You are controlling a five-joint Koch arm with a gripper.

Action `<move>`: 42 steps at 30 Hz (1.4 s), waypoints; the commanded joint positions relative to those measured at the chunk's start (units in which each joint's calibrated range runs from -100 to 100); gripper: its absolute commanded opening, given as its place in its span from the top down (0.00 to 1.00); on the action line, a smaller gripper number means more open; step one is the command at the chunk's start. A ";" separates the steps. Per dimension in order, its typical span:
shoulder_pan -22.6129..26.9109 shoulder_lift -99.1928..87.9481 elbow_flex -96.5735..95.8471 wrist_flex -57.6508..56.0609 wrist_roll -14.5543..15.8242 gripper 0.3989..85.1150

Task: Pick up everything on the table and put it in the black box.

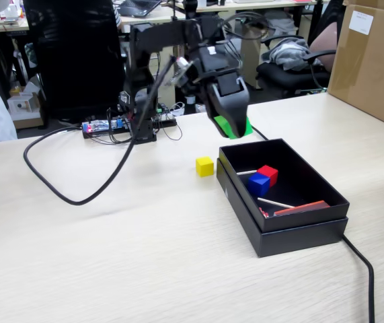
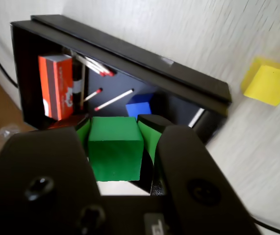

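Tool (image 2: 116, 128) grips my green cube (image 2: 115, 147), hovering over the black box's (image 1: 298, 231) near rim. Blue cube (image 1: 258, 184) and red cube (image 1: 268, 173) touch inside; yellow cube (image 1: 205, 166) sits on the table (image 1: 111, 256) just beside the box.

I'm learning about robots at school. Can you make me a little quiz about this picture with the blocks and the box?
1. True or false: the gripper holds the green cube.
2. Which cube sits on the table? A red, B yellow, C blue.
3. Fill in: the red cube and blue cube lie inside the black ___.

Key: 1 true. 2 B, the yellow cube. 3 box.
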 commanded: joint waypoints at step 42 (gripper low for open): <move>-5.18 -45.05 -39.61 -4.30 3.71 0.48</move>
